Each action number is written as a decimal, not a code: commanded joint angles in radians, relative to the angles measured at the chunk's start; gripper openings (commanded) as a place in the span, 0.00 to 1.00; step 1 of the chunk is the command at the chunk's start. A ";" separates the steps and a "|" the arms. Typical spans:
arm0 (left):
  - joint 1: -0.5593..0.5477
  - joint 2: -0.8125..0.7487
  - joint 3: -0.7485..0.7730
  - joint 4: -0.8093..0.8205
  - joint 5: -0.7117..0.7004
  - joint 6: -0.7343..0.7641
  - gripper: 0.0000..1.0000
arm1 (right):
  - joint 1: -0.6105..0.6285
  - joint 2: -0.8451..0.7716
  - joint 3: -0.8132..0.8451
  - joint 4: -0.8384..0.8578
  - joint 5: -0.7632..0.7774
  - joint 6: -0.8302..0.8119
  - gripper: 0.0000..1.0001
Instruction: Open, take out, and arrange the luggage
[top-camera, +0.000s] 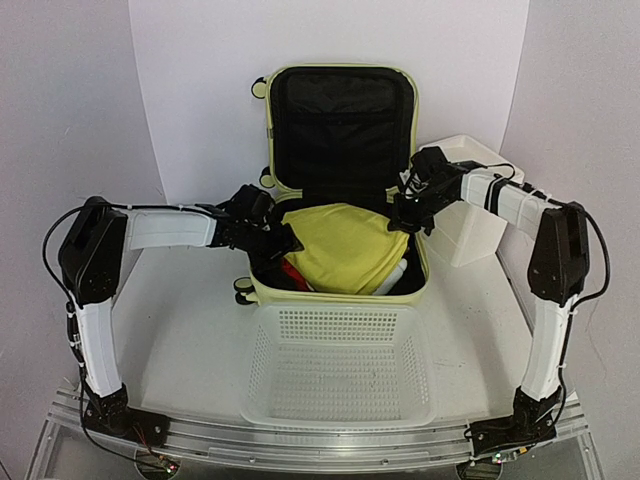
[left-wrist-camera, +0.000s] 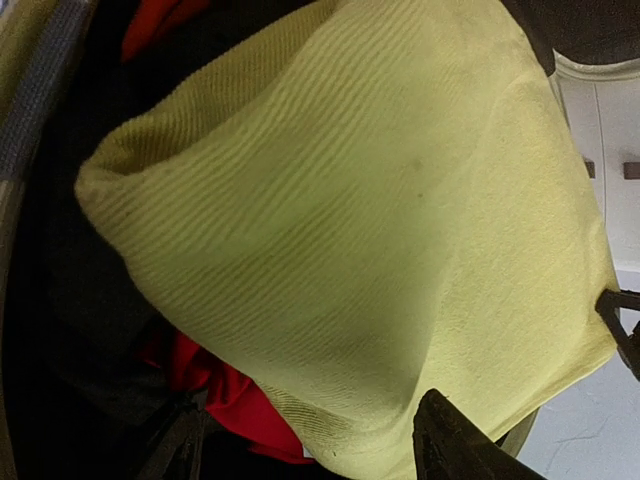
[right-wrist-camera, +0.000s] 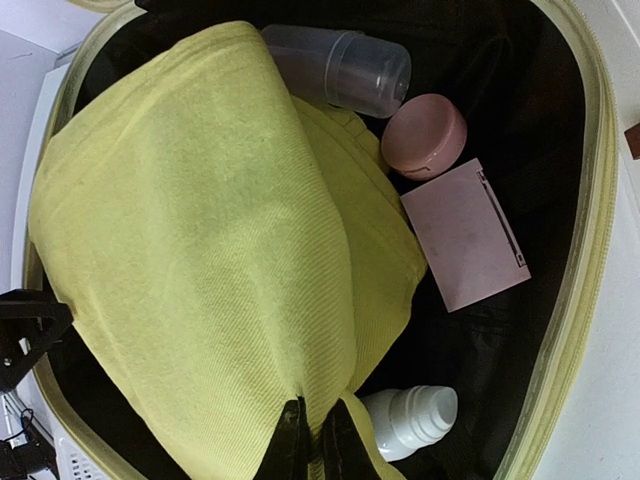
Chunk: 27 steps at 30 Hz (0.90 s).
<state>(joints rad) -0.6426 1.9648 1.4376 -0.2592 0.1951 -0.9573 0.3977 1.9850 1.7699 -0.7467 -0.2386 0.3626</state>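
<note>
The right hand (right-wrist-camera: 312, 428) is clamped shut on a fold of the yellow cloth (right-wrist-camera: 200, 250), with the fabric pinched between the two fingers. That pinch is made at the cloth's right edge, close to the right wall of the case. The left hand (left-wrist-camera: 310, 415) is spread wide at the cloth's left corner. A finger can be seen on either side of the lower edge, but it isn't closed on anything.

Most of the contents are covered by the cloth. Something red (left-wrist-camera: 230, 395) is tucked under its left side. Over on the right, a clear plastic cup (right-wrist-camera: 340, 65) is lying on its side, with a round pink case (right-wrist-camera: 425, 135) just beside it. A flat pink zip pouch (right-wrist-camera: 465, 235) is next to that. A white bottle (right-wrist-camera: 410, 420) is right by the pinching fingers.

The luggage (top-camera: 335, 298) is laid open mid-tabletop (top-camera: 190, 330), its black-lined lid (top-camera: 340, 125) stood upright at the back. A white mesh basket (top-camera: 340, 365) is parked just in front, and a white drawer box (top-camera: 470, 225) is set to the right.
</note>
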 joint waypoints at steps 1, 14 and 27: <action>0.000 -0.050 0.012 0.037 -0.033 -0.040 0.70 | -0.002 0.023 0.062 0.057 0.011 -0.024 0.05; -0.002 0.091 0.158 0.049 0.059 -0.087 0.53 | -0.003 0.034 0.058 0.072 -0.026 -0.014 0.07; -0.012 0.127 0.121 0.048 0.056 -0.165 0.36 | -0.002 0.042 0.033 0.085 -0.032 -0.011 0.09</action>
<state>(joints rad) -0.6407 2.0705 1.5455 -0.2443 0.2325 -1.1042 0.3935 2.0232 1.7832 -0.7334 -0.2543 0.3553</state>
